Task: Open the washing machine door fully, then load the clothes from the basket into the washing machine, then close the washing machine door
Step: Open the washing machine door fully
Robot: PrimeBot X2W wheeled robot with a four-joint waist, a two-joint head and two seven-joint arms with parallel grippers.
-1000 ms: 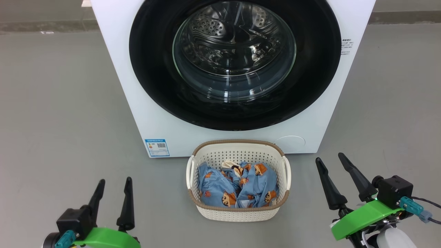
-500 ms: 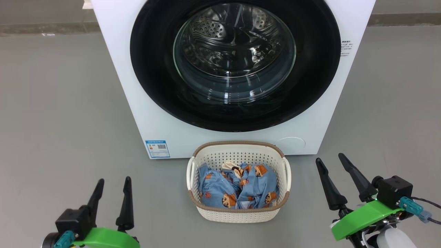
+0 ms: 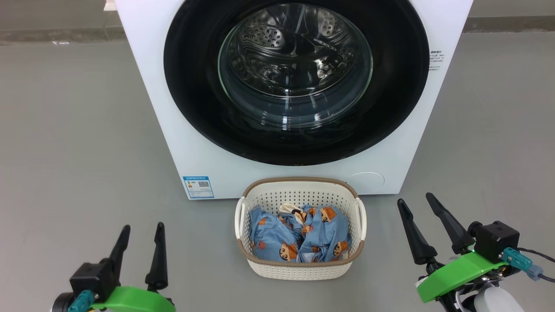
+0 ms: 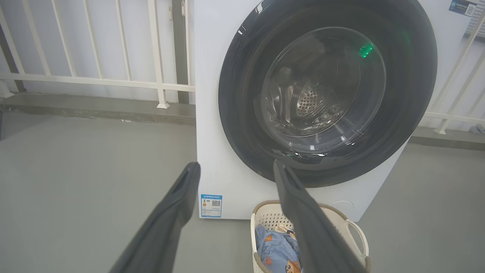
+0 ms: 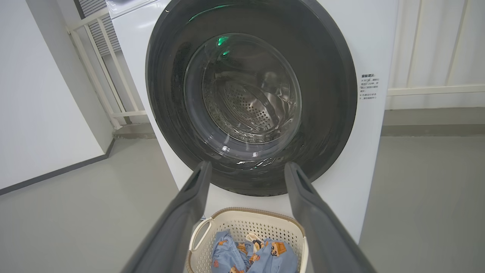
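- The left gripper [image 3: 143,226] is seen at the lower left of the head view with its two dark fingers spread apart and nothing held between them.
- The right gripper [image 3: 414,198] is seen at the lower right, likewise spread wide and empty, its fingers tilted to the left.
- Both grippers are held above the grey floor [image 3: 65,130], well apart from each other, and nothing is touched by either.
- Between them the basket [image 3: 299,179] is set on the floor, just in front of the washing machine [image 3: 225,173] and below its door.
- The clothes [image 3: 299,236] are heaped inside the basket, blue fabric with a bit of cream cloth at the top.
- The washing machine door [image 3: 190,86] lies flush against the white front; the steel drum is seen through its glass bowl [image 3: 295,65].
- A blue label [image 3: 198,186] is stuck at the machine's lower left corner.
- A white railing [image 4: 157,57] behind the machine is shown in the left wrist view, and a white wall [image 5: 38,94] to one side in the right wrist view.
- Green glints [image 4: 365,49] on the glass are picked up in the wrist views.
- In the left wrist view part of the basket is covered by one finger, and its near end is cut off by the bottom edge.
- The machine's top is cut off in the head view; the small print on its right side cannot be read.
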